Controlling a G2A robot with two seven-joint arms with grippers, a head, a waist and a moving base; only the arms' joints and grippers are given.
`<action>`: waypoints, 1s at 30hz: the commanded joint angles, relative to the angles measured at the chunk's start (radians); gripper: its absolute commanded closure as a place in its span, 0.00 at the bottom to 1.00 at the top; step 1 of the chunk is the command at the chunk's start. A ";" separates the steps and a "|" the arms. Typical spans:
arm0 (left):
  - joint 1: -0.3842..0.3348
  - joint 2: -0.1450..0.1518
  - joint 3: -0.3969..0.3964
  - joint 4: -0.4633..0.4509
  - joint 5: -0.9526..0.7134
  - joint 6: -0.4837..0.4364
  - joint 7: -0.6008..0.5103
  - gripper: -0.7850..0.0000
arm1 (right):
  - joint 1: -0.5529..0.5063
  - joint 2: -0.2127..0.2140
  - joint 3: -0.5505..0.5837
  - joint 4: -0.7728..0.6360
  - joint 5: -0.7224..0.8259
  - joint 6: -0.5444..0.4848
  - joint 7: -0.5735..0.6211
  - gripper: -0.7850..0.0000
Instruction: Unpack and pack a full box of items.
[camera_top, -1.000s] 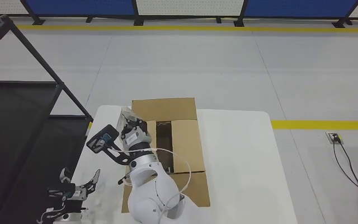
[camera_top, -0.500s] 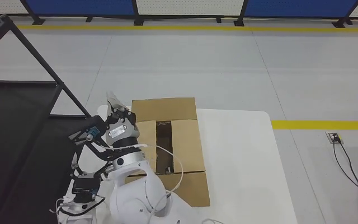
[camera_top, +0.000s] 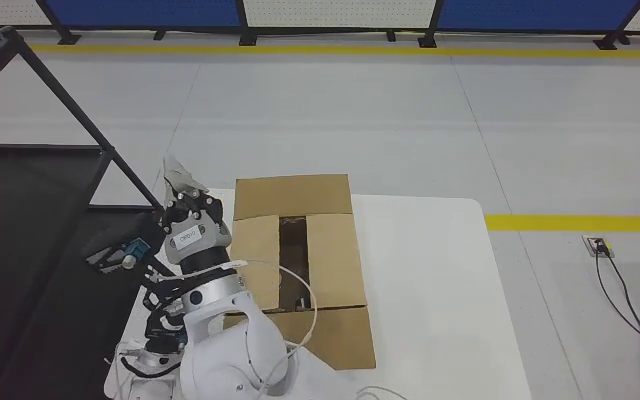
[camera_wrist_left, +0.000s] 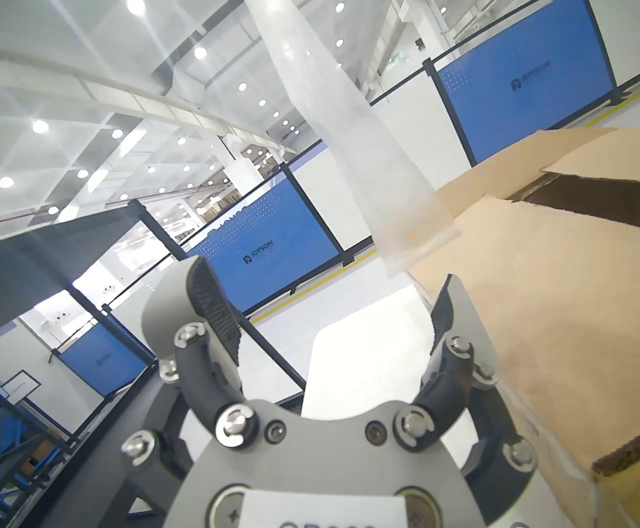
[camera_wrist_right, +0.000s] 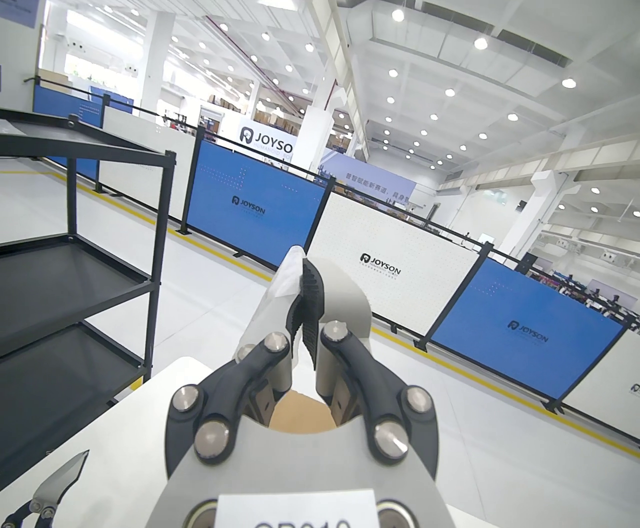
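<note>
The right claw (camera_wrist_right: 306, 280) is pinched shut on a translucent plastic strip (camera_wrist_right: 277, 295). The strip is trapped between the ribbed black pads (camera_wrist_right: 309, 300) and runs up along one finger to just past its tip. In the top view this claw (camera_top: 181, 192) is held up beside the far corner of the cardboard box (camera_top: 335, 262), with the free end of the strip (camera_top: 176, 170) sticking out beyond it, away from the box. Under the claw's base a patch of cardboard (camera_wrist_right: 300, 415) shows, and the white bench (camera_wrist_right: 165, 390) lies below that.

The left claw (camera_wrist_left: 325, 280) stands wide open with nothing between its fingers (camera_wrist_left: 212, 305). The same strip (camera_wrist_left: 350, 150) hangs in the air above and ahead of this claw, apart from both fingers. The box (camera_wrist_left: 525, 310) rises close beside one finger, and the bench (camera_wrist_left: 350, 360) lies ahead of the open gap.

The box sits on the bench (camera_top: 430, 300). Its far flap is folded outward, and its two long flaps lie nearly closed with a dark slot between them. What is inside the slot cannot be made out.

A black shelf rack (camera_wrist_right: 75, 250) stands off the bench edge on the side of the right claw away from the box. Low in the right wrist view, a pointed grey finger (camera_wrist_right: 65, 472) of the other arm's claw shows over the bench.
</note>
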 joint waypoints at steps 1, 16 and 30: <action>0.000 0.001 0.000 -0.012 -0.002 -0.018 -0.011 0.00 | -0.003 0.001 0.001 -0.002 -0.004 -0.010 -0.016 1.00; 0.030 0.003 0.002 -0.091 -0.010 -0.050 -0.041 0.00 | -0.019 0.005 0.005 -0.007 -0.026 -0.022 -0.034 1.00; -0.010 -0.005 0.054 -0.003 0.058 0.062 0.003 0.00 | -0.029 0.007 0.006 -0.046 0.048 0.036 -0.078 1.00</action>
